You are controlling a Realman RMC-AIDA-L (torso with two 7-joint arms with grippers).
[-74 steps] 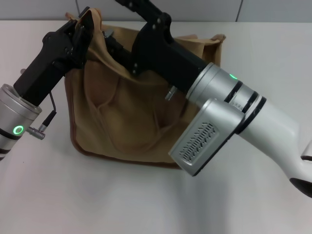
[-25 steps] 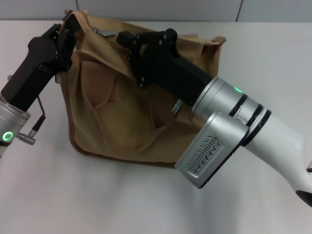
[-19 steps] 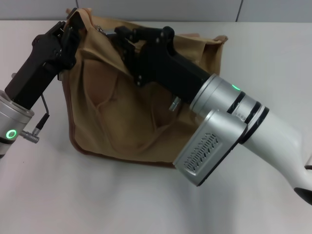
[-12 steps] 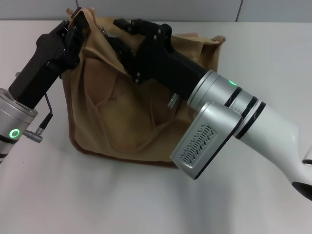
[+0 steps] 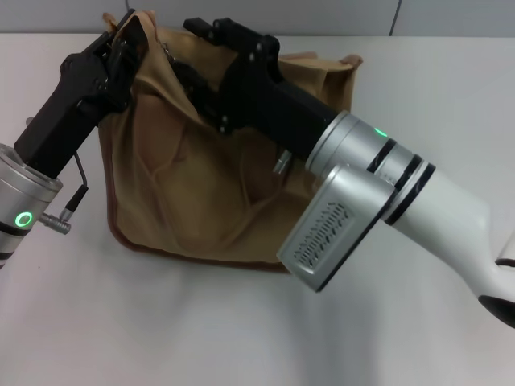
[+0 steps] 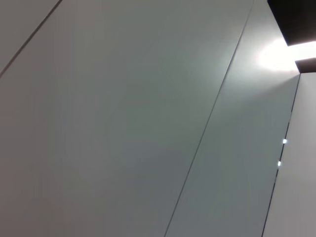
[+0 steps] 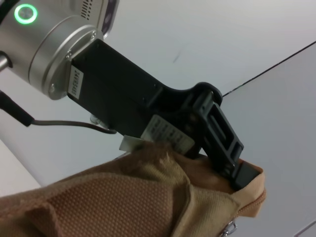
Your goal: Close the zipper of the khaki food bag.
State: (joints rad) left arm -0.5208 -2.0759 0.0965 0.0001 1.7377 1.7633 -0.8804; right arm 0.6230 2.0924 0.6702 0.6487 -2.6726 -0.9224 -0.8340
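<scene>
The left gripper (image 5: 129, 36) is clamped on the upper left corner of the khaki food bag (image 5: 201, 185), its fingers (image 7: 232, 153) pinching a fold of tan cloth at that end and holding it up off the table (image 5: 241, 338). Just beside it, toward the robot's right, the right gripper (image 5: 197, 32) sits at the bag's top edge; it is part open and not yet pinched on anything. The zipper (image 7: 228, 228) shows only as a small silver pull in the head and right wrist views, hanging just under the held corner, so the pull appears to lie close between the two grippers, nearer the right one. The zipper line runs away from the left gripper along the top edge toward the bag's far right corner, so closing it likely means a pull along that line, away from the anchored corner.
</scene>
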